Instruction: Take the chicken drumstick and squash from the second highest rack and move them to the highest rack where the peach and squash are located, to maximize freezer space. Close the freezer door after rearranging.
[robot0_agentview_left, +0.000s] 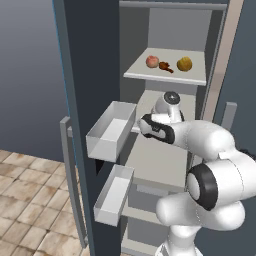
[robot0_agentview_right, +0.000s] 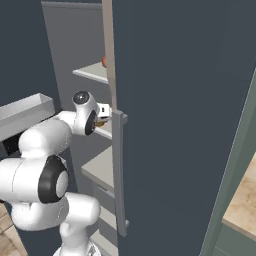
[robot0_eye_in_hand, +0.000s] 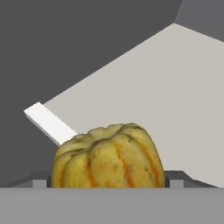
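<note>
I've got the arm (robot0_agentview_left: 210, 150) reaching into the open freezer (robot0_agentview_left: 170, 10), hand at the second rack (robot0_agentview_left: 150, 102) from the top.

Landmark for everything below: that second rack.

- Squash (robot0_eye_in_hand: 108, 156): sits on the rack, dead centre at the bottom of the hand view, right at the gripper (robot0_eye_in_hand: 105, 181). Yellow, ribbed, orange streaks. One dark finger tip (robot0_eye_in_hand: 39, 180) pokes out on its left flank, the other on its right, so the squash is between them.
- Gripper: jaws spread wide, straddling the squash. I can't tell whether the pads touch its sides; contact points are hidden behind the fruit.
- Squash looks seated on the rack surface, not lifted, as far as I can see.
- Rack edge: white front lip runs diagonally behind and left of the squash in the hand view.
- One level above the rack: top rack (robot0_agentview_left: 165, 75) carries the peach (robot0_agentview_left: 152, 61) on the left, the drumstick (robot0_agentview_left: 166, 67) just beside it in the middle, and a second squash (robot0_agentview_left: 184, 64) on the right. All three apart from each other, none stacked.
- Left of the rack: two white door bins (robot0_agentview_left: 111, 131) hang on the open door (robot0_agentview_left: 85, 100), upper one level with the rack, lower one below.
- Right base view: hand is tucked behind the door edge at rack height, wrist visible, fingers hidden.
</note>
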